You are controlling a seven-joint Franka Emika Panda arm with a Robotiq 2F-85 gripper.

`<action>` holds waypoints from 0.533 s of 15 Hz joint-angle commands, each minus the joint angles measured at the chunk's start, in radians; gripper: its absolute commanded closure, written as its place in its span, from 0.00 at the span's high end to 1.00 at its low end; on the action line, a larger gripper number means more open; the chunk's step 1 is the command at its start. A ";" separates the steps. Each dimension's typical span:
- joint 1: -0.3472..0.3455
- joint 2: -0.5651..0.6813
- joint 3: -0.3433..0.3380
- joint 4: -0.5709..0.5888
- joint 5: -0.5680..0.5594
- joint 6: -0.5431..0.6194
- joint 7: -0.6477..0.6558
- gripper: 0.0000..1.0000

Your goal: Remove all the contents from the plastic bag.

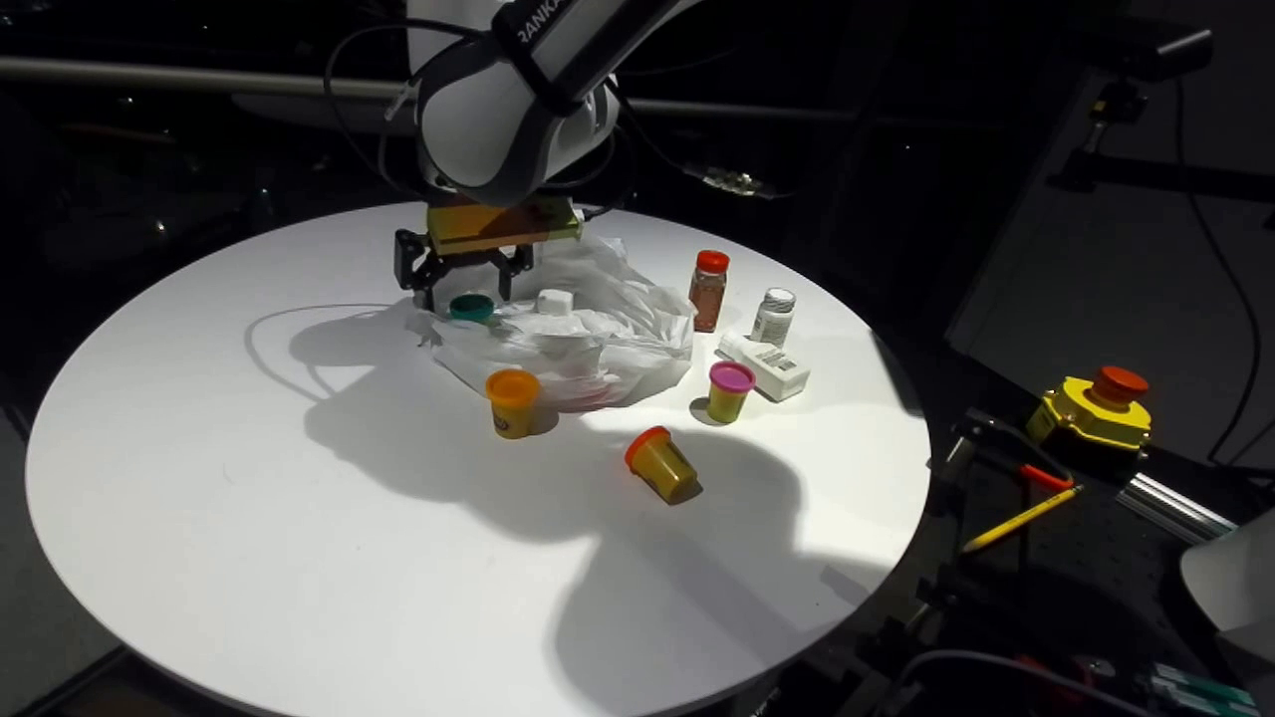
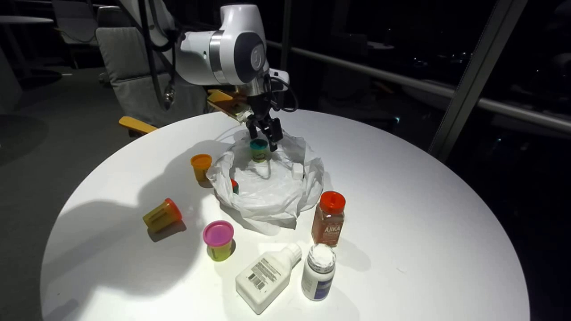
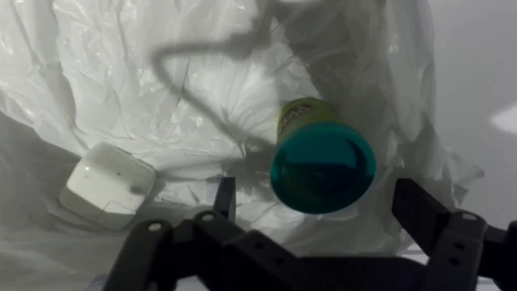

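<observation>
The plastic bag (image 2: 267, 200) lies spread and wrinkled on the round table. Inside it stand a yellow cup with a teal lid (image 3: 323, 165) and a white block (image 3: 107, 186). A small red and dark green piece (image 2: 234, 186) peeks past the bag's fold, mostly hidden. My gripper (image 3: 315, 180) is open above the teal-lidded cup, a finger on either side, apart from it. Outside the bag are an orange cup (image 1: 513, 406), a tipped red-lidded cup (image 1: 663, 468), a pink-lidded cup (image 1: 728, 398), a brown red-capped bottle (image 2: 328, 223), a small white bottle (image 2: 318, 276) and a lying white bottle (image 2: 267, 276).
The round white table (image 1: 249, 558) has its edge close beyond the bottles. A grey chair (image 2: 138, 71) with wooden arms stands behind it. Beside the table, a dark side surface carries a yellow box with a red button (image 1: 1093, 408).
</observation>
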 commanded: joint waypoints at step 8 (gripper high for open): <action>-0.007 -0.020 0.026 -0.040 0.109 -0.003 -0.041 0.51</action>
